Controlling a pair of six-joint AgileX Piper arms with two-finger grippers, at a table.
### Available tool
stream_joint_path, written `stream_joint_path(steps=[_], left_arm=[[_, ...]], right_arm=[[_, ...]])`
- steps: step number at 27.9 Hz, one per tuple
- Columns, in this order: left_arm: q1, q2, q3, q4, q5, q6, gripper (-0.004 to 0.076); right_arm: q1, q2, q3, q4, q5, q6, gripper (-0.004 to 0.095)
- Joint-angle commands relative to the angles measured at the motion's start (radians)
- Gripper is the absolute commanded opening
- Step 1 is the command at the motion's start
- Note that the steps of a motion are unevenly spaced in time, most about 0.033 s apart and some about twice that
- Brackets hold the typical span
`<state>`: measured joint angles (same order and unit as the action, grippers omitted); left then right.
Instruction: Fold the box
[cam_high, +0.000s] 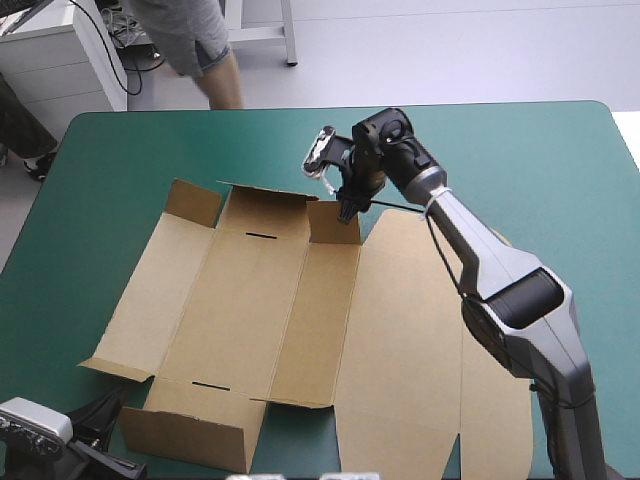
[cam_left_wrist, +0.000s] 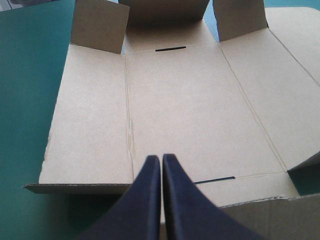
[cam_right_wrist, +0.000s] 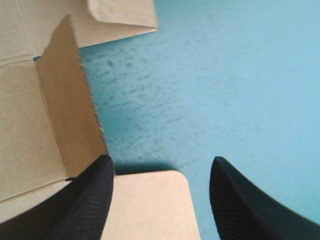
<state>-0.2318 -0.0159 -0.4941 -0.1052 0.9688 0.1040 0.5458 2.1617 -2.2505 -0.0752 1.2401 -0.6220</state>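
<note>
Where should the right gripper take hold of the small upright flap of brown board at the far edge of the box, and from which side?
Probably its free top edge, coming from above. The small upright flap of brown board stands thin and vertical, both faces bare, so one black finger fits each side. The open right gripper has it beside one finger, not between them.

teal-green table (cam_high: 520, 160) | on it: brown box (cam_high: 250, 300), mostly flat, flaps raised
</note>
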Motion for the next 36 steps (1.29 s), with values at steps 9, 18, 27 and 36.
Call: stream_joint_path(steps=[9,18,27,36], left_arm=[[-0.001,0.0,-0.019,-0.003,-0.069,0.001,-0.0008],[-0.001,0.0,-0.019,-0.003,-0.073,0.001,-0.0008],[-0.001,0.0,-0.019,-0.007,-0.081,0.001,-0.0008],[-0.001,0.0,-0.019,-0.012,-0.079,0.001,-0.0008]], right_arm=[[-0.067,-0.46,0.027,0.016,0.016,0.295,0.0361],[-0.067,-0.892,0.502,-0.041,0.012,0.412,-0.0018],[-0.067,-1.356,1.066,0.019,-0.225,0.504,-0.0018],[-0.067,-1.741,1.501,0.021,-0.393,0.581,-0.0018]])
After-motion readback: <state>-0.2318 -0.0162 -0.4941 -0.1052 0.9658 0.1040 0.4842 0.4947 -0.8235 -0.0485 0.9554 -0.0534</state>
